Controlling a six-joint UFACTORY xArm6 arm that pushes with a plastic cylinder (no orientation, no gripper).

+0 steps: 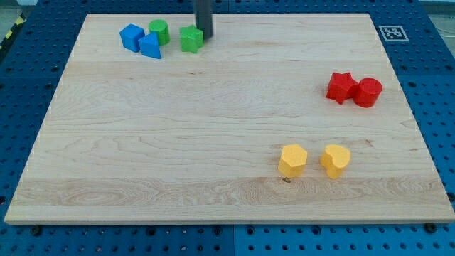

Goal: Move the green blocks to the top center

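Observation:
A green star-shaped block (190,39) lies near the view's top, left of centre. A green cylinder (159,32) lies just to its left, touching the blue blocks. My tip (206,36) comes down from the view's top edge and stands right against the green star's right side.
A blue cube-like block (131,36) and a blue triangular block (150,47) lie at the top left beside the green cylinder. A red star (341,87) and a red cylinder (368,92) lie at the right. A yellow hexagon (292,160) and a yellow heart (335,160) lie at the lower right.

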